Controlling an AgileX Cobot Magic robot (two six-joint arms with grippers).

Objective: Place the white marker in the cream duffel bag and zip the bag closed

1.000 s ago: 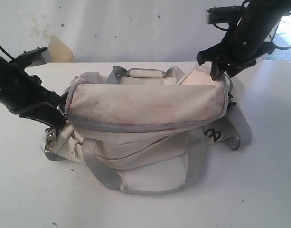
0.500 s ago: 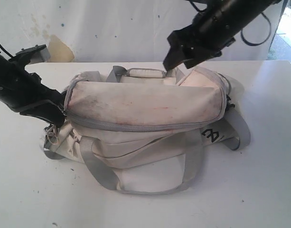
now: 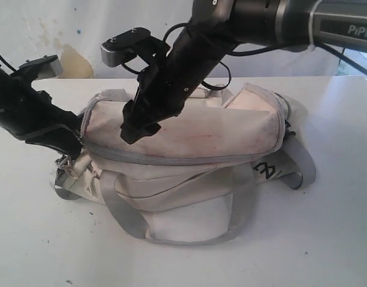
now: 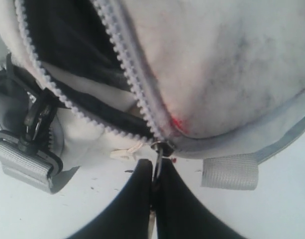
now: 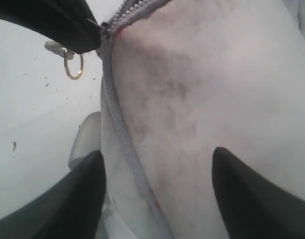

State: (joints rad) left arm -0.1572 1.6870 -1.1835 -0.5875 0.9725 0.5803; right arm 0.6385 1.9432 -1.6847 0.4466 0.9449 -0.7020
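1 cream duffel bag (image 3: pixel 231 128), zipper (image 4: pixel 137 94) seemingly part-open, dark interior, contents unclear

The exterior camera looks from the near side, raised, down over the table (image 3: pixel 327 239) at the whole cream duffel bag (image 3: pixel 189 131), while both wrist cameras sit close against its left end, sharing the zipper pull (image 4: pixel 158 148).

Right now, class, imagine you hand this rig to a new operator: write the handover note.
Grippers: the left gripper is shut on the zipper pull at the end of the cream duffel bag. The right gripper is open over the top flap.
Things: the white marker shows in no camera.
Done: the zip is closed along the front.
To do: the stretch by the pull gapes open; finish zipping.
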